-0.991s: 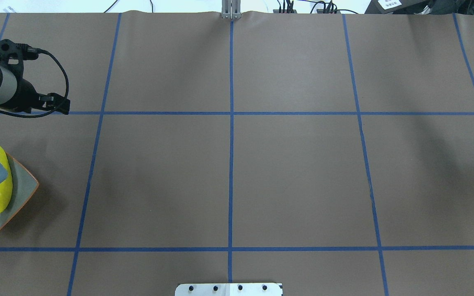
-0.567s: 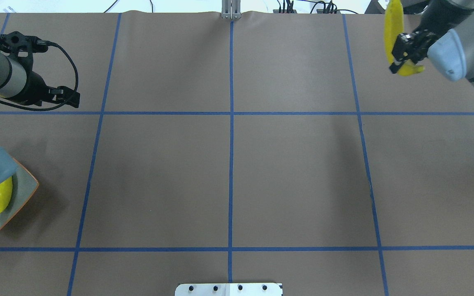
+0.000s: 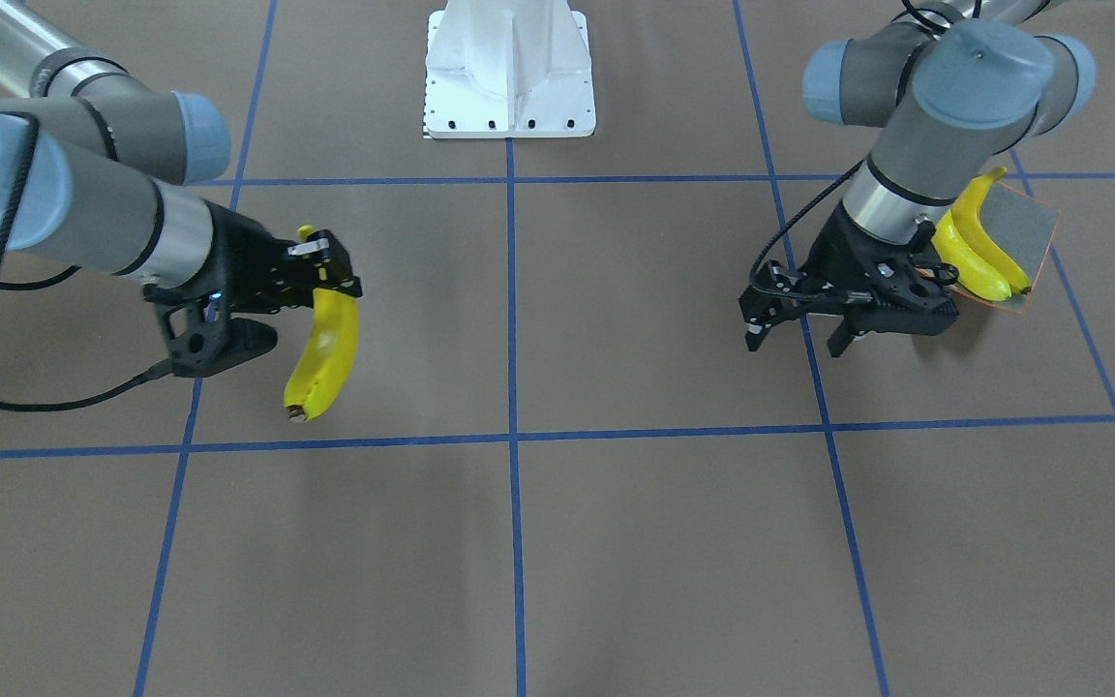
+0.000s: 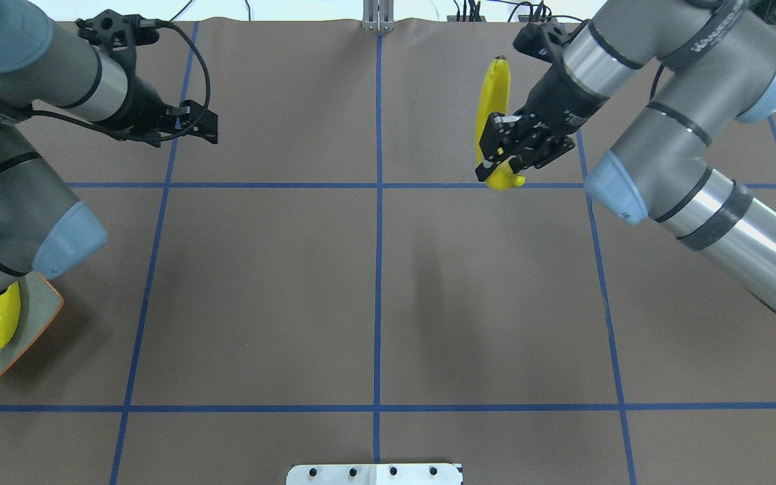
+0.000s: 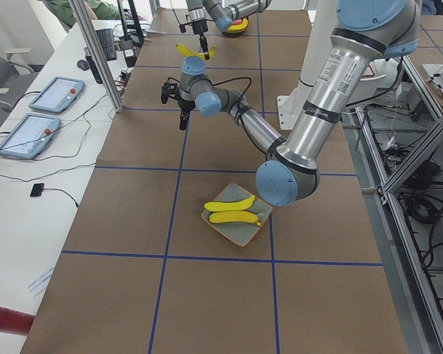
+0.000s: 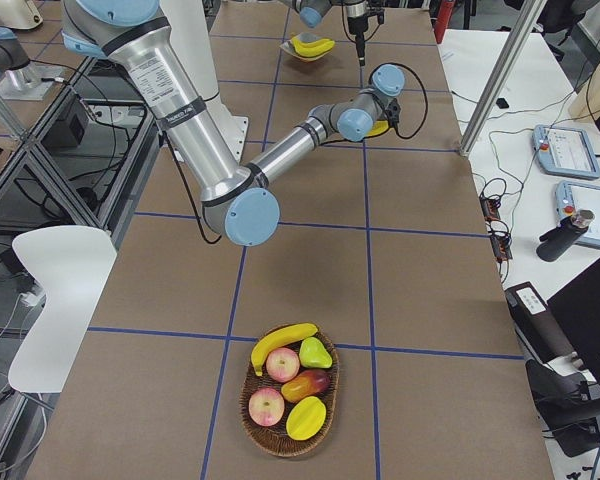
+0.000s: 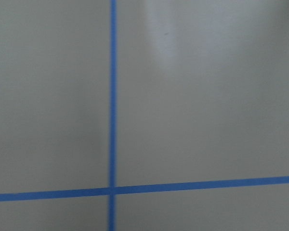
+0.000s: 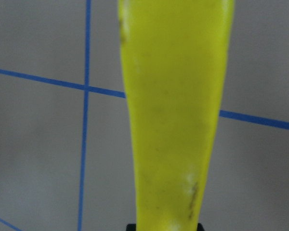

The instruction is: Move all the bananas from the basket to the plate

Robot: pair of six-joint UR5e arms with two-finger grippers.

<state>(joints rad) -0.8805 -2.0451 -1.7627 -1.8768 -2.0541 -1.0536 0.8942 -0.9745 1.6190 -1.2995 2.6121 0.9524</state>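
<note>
My right gripper is shut on a yellow banana and holds it above the table right of centre; the fruit hangs lengthwise from the fingers and fills the right wrist view. Two bananas lie side by side on the grey, orange-rimmed plate at the table's left edge. My left gripper hangs open and empty, beyond the plate toward the far side. The wicker basket, seen best in the exterior right view, holds one banana among other fruit.
Apples and other fruit fill the basket beside its banana. The white robot base stands at the near middle edge. Blue tape lines cross the brown table cover. Tablets lie on a side table beyond the far edge.
My right arm has swung in from the right edge toward the centre, carrying the banana. My left arm has moved away from the plate, farther out and to the right.
</note>
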